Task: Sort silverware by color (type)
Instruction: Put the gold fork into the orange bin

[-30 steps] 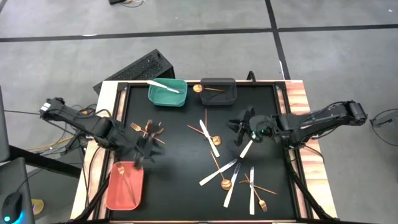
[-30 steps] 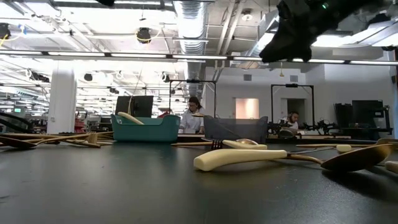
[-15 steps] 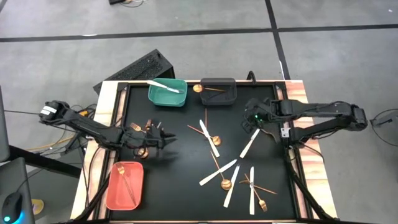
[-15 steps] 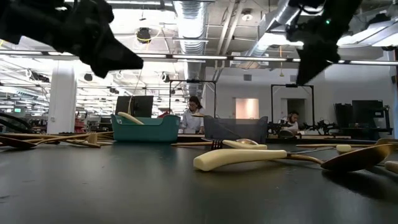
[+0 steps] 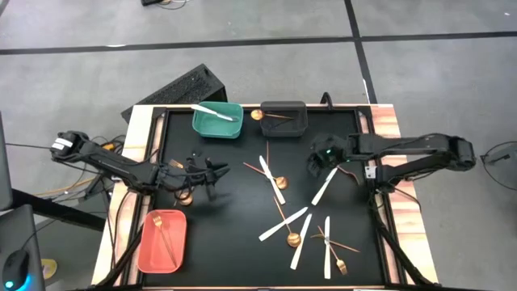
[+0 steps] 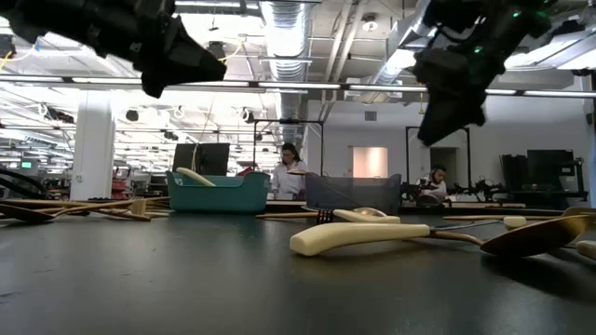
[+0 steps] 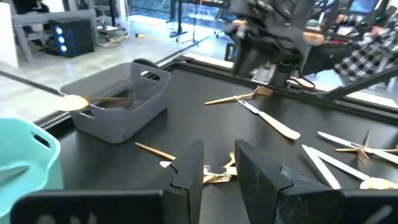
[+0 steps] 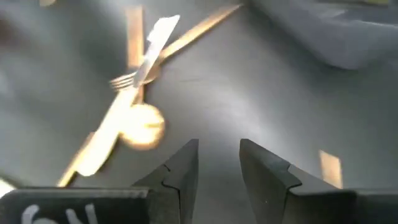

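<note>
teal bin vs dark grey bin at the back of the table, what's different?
The teal bin holds a white knife lying across it; the dark grey bin holds gold utensils, a spoon bowl resting on its rim. The teal bin sits nearer the left arm's side, the grey bin nearer the right. Both stand side by side at the black table's far edge.

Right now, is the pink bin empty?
No. The pink bin holds gold cutlery, seen from above.

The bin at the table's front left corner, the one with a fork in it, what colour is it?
Salmon pink: the bin shows best in the high view.
</note>
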You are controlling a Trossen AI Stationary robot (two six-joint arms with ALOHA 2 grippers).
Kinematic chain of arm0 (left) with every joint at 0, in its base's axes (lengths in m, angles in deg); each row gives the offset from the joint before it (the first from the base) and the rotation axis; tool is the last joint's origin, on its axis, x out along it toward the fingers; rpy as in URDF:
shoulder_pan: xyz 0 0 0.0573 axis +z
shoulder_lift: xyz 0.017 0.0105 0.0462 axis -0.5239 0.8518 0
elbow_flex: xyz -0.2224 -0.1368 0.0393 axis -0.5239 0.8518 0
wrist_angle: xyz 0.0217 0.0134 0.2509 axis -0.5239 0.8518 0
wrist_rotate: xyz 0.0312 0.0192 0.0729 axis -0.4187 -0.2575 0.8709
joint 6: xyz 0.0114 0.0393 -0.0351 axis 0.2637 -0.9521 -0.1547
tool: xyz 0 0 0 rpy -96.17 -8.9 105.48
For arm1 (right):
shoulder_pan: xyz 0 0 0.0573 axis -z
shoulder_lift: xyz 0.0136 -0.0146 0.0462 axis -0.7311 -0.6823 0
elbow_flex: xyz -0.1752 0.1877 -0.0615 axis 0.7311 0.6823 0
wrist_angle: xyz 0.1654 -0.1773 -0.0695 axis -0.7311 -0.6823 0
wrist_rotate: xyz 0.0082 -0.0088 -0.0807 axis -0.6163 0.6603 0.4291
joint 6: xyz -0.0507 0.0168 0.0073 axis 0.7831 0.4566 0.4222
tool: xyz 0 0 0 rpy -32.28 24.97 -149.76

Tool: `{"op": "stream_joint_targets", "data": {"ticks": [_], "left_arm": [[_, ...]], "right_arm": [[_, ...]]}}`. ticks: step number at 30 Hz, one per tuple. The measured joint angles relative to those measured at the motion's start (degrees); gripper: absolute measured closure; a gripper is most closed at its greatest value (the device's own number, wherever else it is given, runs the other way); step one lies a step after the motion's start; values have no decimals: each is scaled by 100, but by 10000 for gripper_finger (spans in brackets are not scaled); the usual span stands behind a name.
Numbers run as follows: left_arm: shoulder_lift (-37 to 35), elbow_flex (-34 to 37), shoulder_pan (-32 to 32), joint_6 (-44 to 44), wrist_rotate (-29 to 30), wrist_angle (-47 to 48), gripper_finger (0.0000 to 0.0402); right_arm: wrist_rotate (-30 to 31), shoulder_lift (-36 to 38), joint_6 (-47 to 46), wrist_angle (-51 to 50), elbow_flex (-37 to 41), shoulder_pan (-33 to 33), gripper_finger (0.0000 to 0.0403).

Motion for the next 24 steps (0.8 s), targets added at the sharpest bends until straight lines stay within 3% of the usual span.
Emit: {"op": "stream_joint_targets", "data": {"ticks": [4,12,17,24], "left_arm": [[-1,-467,82,-345,20,413,324],[-3,-963,80,-1125,144,699,324],[0,-972,111,-413,172,1340,324],[-281,-1060,99,329,127,2398,323]], "right_arm": [[15,-355,88,4,-120,-151,257],[267,-1079,585,1378,-207,-361,257],[59,-1759,913,2790,-139,-660,257],[82,-2377,1013,2927,-509,-556,257]]}}
